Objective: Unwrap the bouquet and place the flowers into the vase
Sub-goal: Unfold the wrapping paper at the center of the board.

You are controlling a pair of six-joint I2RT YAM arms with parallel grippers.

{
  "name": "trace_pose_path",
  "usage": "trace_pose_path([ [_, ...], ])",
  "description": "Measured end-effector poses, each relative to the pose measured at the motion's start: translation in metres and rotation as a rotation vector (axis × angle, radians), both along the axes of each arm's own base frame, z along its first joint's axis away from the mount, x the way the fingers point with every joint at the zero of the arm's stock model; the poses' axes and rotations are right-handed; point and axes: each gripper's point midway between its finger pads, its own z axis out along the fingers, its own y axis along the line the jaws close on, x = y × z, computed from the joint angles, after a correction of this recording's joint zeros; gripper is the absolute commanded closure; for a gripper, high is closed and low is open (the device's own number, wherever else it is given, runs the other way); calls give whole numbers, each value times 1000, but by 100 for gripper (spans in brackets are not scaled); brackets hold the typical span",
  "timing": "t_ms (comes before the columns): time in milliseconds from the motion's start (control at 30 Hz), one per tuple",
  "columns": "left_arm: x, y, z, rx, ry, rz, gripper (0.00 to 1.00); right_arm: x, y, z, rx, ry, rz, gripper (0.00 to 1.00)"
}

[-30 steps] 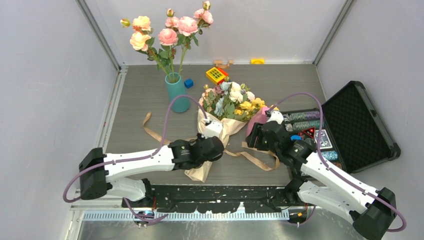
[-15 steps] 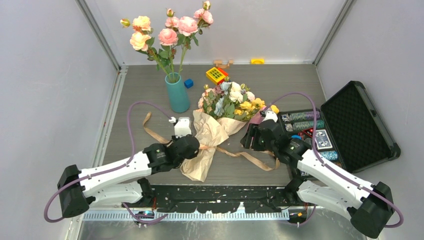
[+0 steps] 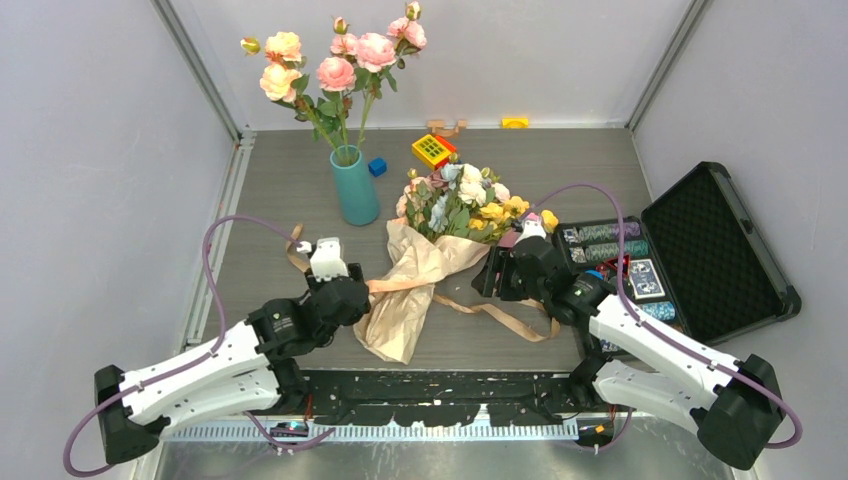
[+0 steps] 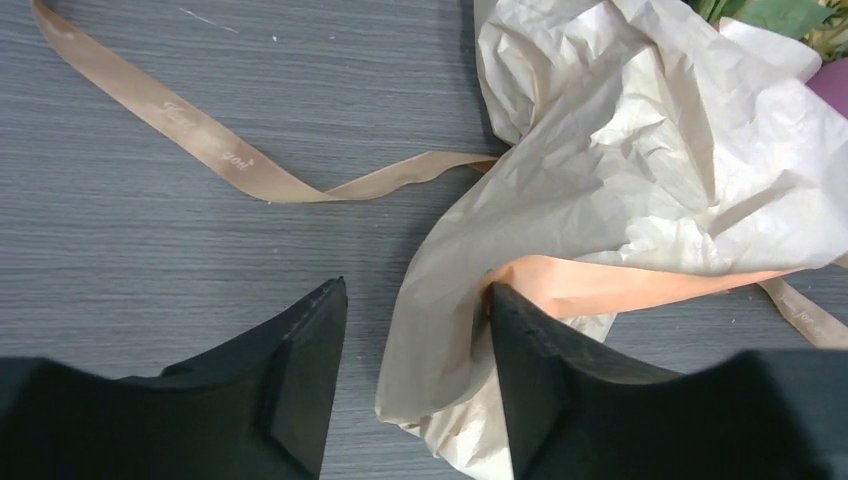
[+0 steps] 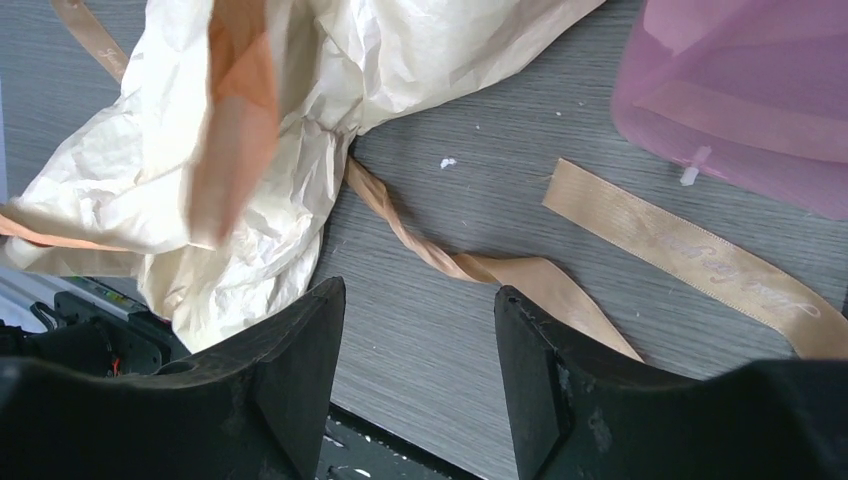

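Left gripper (image 4: 415,300): your jaws part-open, clamping nothing. Bouquet (image 3: 425,265) lies on table at its 3 o'clock, long axis 7-to-1, blooms toward 1. Right gripper (image 5: 420,300): parted, empty, above ribbon (image 5: 470,265).

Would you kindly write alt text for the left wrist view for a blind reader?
The left gripper, jaws apart, straddles the edge of the bouquet's crinkled tan paper on a grey wood-grain table. A loose tan ribbon curls across the upper left.
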Motion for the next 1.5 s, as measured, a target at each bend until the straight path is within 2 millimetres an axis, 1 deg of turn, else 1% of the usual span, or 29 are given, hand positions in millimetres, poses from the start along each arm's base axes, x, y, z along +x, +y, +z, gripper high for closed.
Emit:
trace_pose_path([
  [67,0,3,4,36,-13,-26,32,1,1,1,3,-3,0,38],
  [133,2,1,13,77,-32,-74,25,1,1,1,3,-4,-1,38],
  [200,5,-7,24,106,-46,-136,20,1,0,1,3,-4,-1,38],
  [267,7,-22,36,131,-57,-223,17,1,0,1,2,-6,-4,38],
  [367,10,-56,48,151,-56,-377,14,3,0,3,2,-12,-12,38],
  [467,10,-92,48,161,-39,-535,12,5,-2,5,2,-21,-29,38],
  [500,9,-101,47,164,-34,-573,12,6,-2,6,3,-23,-34,38],
  [567,6,-121,44,184,-37,-664,10,8,-4,9,7,-34,-52,37],
  [667,-8,-151,45,237,-85,-793,9,10,-11,17,10,-65,-89,36],
  [767,-20,-179,48,309,-146,-884,8,12,-20,24,7,-93,-124,36],
  [833,-23,-196,48,368,-179,-912,7,12,-26,30,6,-114,-154,36],
  [900,-20,-205,43,428,-193,-911,6,13,-35,36,5,-137,-193,36],
  [967,-13,-207,34,492,-197,-885,6,13,-44,42,5,-160,-231,36],
  [1033,-5,-204,24,556,-193,-856,5,12,-52,48,11,-181,-264,36],
  [1167,7,-198,15,632,-198,-796,4,9,-67,63,35,-234,-319,35],
  [1300,21,-191,3,742,-204,-714,8,7,-77,69,39,-261,-353,35],
  [1333,24,-190,-1,773,-201,-696,11,7,-78,69,35,-262,-357,35],
  [1400,30,-190,-7,824,-195,-669,20,6,-79,68,29,-260,-360,35],
  [1500,36,-185,-9,878,-195,-620,38,6,-80,66,22,-256,-362,35],
])
